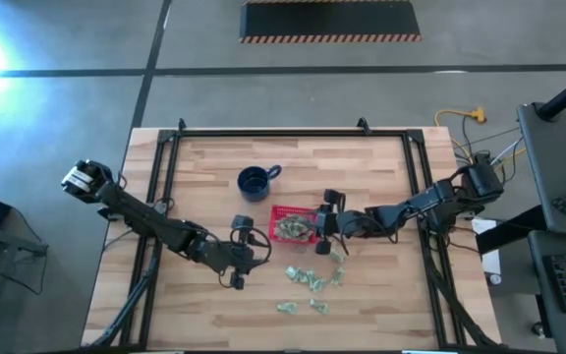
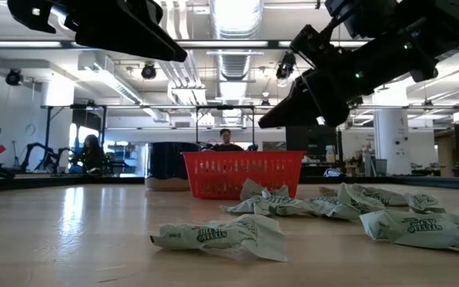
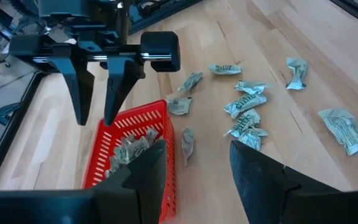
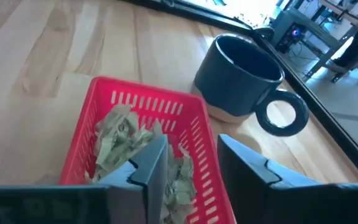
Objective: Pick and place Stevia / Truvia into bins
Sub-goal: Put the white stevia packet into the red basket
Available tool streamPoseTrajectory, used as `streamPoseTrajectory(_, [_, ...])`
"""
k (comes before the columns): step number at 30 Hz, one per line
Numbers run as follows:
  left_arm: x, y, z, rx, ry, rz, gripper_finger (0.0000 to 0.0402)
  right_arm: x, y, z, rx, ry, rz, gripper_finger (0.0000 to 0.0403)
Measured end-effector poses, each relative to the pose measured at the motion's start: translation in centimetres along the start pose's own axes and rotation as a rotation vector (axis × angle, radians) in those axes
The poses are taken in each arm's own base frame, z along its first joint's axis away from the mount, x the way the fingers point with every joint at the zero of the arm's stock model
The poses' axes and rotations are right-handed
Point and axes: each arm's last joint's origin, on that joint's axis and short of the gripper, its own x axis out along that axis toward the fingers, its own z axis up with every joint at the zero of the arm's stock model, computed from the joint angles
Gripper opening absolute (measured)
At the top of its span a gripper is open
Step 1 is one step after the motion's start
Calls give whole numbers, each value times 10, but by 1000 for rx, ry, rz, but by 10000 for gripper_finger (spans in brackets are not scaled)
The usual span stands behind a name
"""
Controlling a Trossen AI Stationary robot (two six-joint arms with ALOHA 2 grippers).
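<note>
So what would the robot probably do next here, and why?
Probably the right pincer, hanging open and empty over the red basket, swings away to a loose sachet on the table close by. The basket already holds several sachets, and more lie scattered beside it, so fetching another seems the natural next move. The left pincer waits open on the basket's other side.

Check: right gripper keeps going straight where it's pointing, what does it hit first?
Most likely the red basket: the right gripper, open and empty, hangs over its rim, aimed at the sachets inside. The blue mug sits beyond. Depth unclear.
</note>
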Motion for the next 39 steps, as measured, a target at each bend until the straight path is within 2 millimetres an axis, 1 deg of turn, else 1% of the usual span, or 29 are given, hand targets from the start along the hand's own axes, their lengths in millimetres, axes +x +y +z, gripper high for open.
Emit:
streamPoseTrajectory(1, [0,-1,0,0,-2,-18,160,-1,0,-1,-9,13,4,134])
streamPoseTrajectory(3, [1,-4,1,-3,-19,-116,160,-5,2,-2,-31,44,17,136])
streamPoseTrajectory(5, [6,-9,2,-2,-55,-202,160,-10,5,-3,-57,78,36,136])
streamPoseTrajectory(8, [20,-17,1,58,-102,-209,160,-20,11,-3,-89,111,67,133])
streamPoseTrajectory(10, [31,-22,-1,90,-105,-202,160,-28,13,-1,-89,121,86,130])
streamPoseTrajectory(16, [63,-32,-7,128,-44,-207,160,-54,17,2,-58,188,132,121])
streamPoseTrajectory(20, [83,-37,-13,139,-14,-258,160,-70,16,2,-3,228,149,115])
streamPoseTrajectory(24, [104,-37,-21,135,36,-252,160,-82,15,0,38,232,164,110])
streamPoseTrajectory(27, [114,-33,-22,80,46,-295,160,-86,16,-3,41,227,169,105])
streamPoseTrajectory(31, [124,-25,-30,25,84,-307,160,-87,16,-4,45,229,168,100])
streamPoseTrajectory(35, [128,-19,-34,-30,93,-338,160,-87,16,-5,44,232,167,94])
streamPoseTrajectory(39, [131,-19,-39,-31,109,-342,160,-87,16,-5,47,232,167,88])
